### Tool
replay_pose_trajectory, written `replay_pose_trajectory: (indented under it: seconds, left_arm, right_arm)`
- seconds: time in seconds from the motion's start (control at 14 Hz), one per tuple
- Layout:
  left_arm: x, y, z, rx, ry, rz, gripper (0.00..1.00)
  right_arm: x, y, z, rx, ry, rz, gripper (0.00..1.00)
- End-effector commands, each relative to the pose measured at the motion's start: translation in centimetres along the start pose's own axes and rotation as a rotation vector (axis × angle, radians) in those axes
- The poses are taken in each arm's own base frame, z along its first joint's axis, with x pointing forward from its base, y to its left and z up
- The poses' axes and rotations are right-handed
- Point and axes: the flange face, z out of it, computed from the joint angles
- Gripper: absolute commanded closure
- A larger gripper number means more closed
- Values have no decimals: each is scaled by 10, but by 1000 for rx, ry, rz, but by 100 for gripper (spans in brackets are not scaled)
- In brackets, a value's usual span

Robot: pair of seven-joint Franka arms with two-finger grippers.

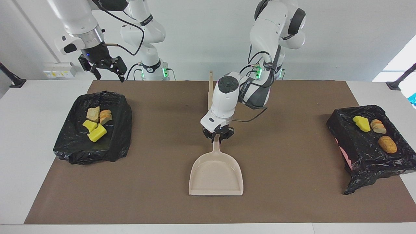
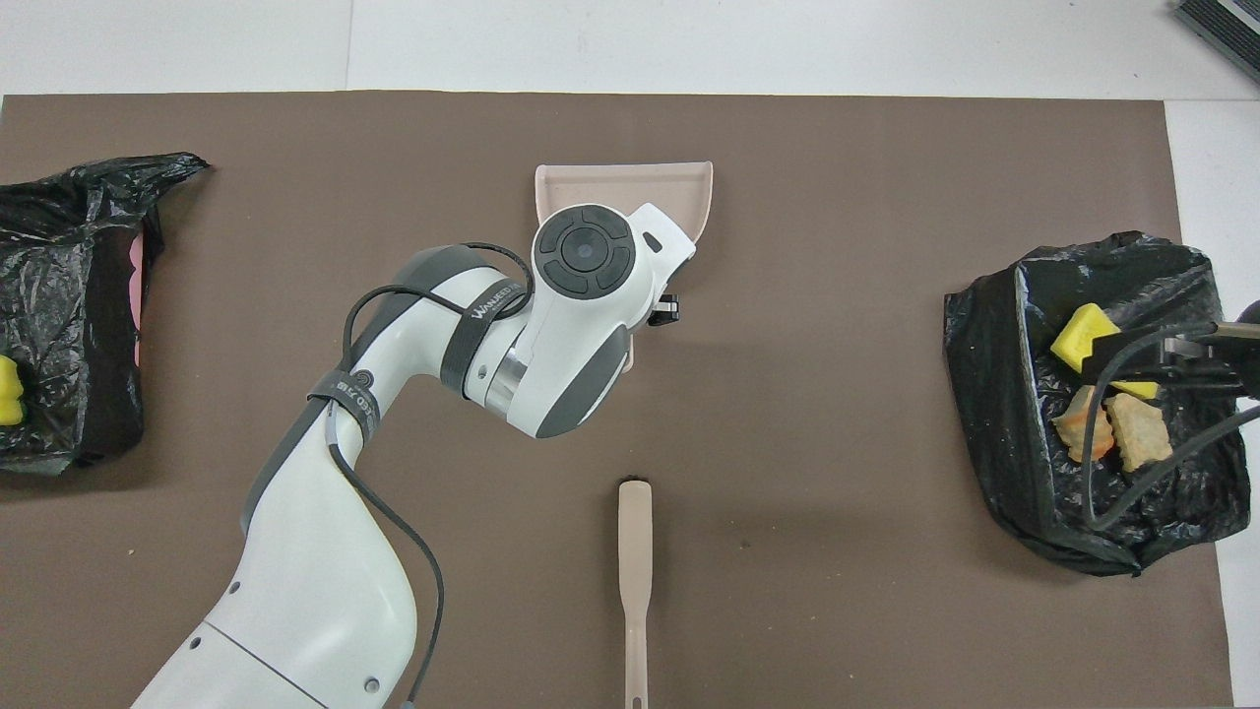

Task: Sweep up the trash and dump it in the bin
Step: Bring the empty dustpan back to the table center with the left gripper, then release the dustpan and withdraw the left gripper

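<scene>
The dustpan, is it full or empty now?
Empty. The dustpan, held at its handle by the left gripper, shows only its bare inside; no trash lies in it.

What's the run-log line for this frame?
left gripper: shut on dustpan handle, mid-mat | right gripper: open, waiting above bin | brush: on mat | trash: in bins

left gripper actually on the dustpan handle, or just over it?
Touching. In the facing view the left gripper is shut on the dustpan, its fingertips pinching the top of the handle with the handle between them.
</scene>
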Motion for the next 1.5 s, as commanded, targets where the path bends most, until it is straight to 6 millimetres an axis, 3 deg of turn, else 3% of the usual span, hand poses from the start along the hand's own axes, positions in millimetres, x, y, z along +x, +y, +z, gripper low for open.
replay_pose_trajectory:
  seconds: [0.0, 0.14, 0.21, 0.29, 0.64, 0.86, 1.07, 1.43]
  left_arm:
    - [-2, 4, 1, 4, -10, -15, 61]
    - [0, 0, -1, 5, -8, -18, 31]
    - [0, -2, -5, 6, -5, -13, 10]
    - [0, -6, -9, 13, -6, -15, 0]
    - [-3, -85, -77, 30, -6, -24, 0]
    - [0, -156, -134, 46, -4, -4, 0]
    - [-13, -230, -199, 60, -33, 22, 0]
    - [-20, -331, -270, 65, 7, 99, 0]
  right_arm:
    - [-2, -1, -2, 14, -6, -16, 0]
    - [-2, 0, -3, 16, -3, -16, 0]
    - [-1, 2, -2, 15, -2, -11, 0]
    - [-2, 2, -3, 15, -2, -13, 0]
    - [0, 3, -3, 16, 8, -5, 0]
    - [0, 2, -3, 16, 8, -15, 0]
    - [-1, 1, -3, 17, 3, -16, 0]
    - [-1, 1, -3, 16, 2, -17, 0]
